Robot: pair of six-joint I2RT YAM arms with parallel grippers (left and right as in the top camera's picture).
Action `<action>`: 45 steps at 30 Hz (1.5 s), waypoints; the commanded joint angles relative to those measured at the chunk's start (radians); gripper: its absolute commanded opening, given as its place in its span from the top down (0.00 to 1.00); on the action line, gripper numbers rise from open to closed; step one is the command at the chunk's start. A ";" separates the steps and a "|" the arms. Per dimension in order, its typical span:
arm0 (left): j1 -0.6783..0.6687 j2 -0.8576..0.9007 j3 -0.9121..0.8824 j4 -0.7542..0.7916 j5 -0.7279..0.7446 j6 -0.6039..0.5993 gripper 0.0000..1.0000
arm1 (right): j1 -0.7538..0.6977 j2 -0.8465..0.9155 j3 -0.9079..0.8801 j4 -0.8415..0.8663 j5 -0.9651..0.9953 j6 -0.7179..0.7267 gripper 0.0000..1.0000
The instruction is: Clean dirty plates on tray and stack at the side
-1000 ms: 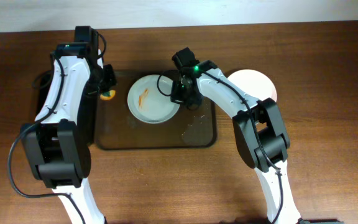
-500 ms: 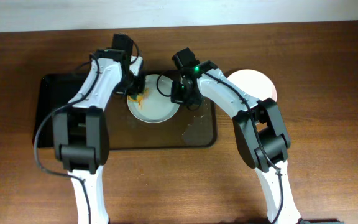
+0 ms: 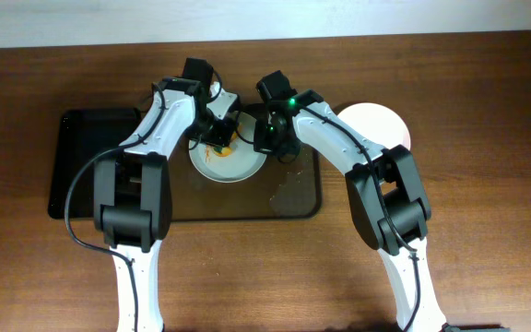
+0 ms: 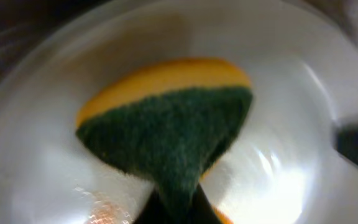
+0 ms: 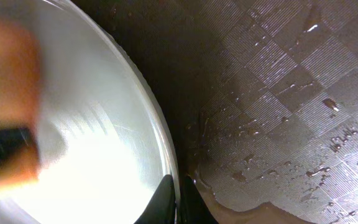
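A white plate (image 3: 230, 164) sits at the back of the large dark tray (image 3: 247, 207). My left gripper (image 3: 219, 136) is shut on a yellow and green sponge (image 4: 166, 124) and presses it on the plate (image 4: 291, 186); a faint orange smear (image 4: 107, 208) shows beside it. My right gripper (image 3: 267, 138) is shut on the plate's right rim (image 5: 166, 155), fingertips (image 5: 165, 202) pinching it. A clean white plate (image 3: 381, 127) lies on the table right of the tray, partly hidden by the right arm.
A smaller black tray (image 3: 86, 166) lies left of the large tray. The large tray's surface (image 5: 278, 93) is wet with droplets and a sauce puddle (image 5: 260, 208). Brown wooden table (image 3: 487, 184) surrounds everything.
My left arm swung right from the black tray with the sponge and now presses it on the plate. The orange streak is now partly covered. The right arm has not moved.
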 commanded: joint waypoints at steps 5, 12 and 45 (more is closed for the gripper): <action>0.004 0.046 -0.013 0.046 -0.426 -0.217 0.99 | -0.004 0.017 -0.034 -0.008 0.051 -0.018 0.96; -0.003 0.046 -0.013 -0.280 -0.095 -0.070 1.00 | -0.004 0.017 -0.034 -0.004 0.050 -0.017 0.96; -0.016 0.152 0.074 -0.392 0.306 0.071 0.99 | -0.077 0.017 -0.135 0.077 -0.222 -0.085 0.96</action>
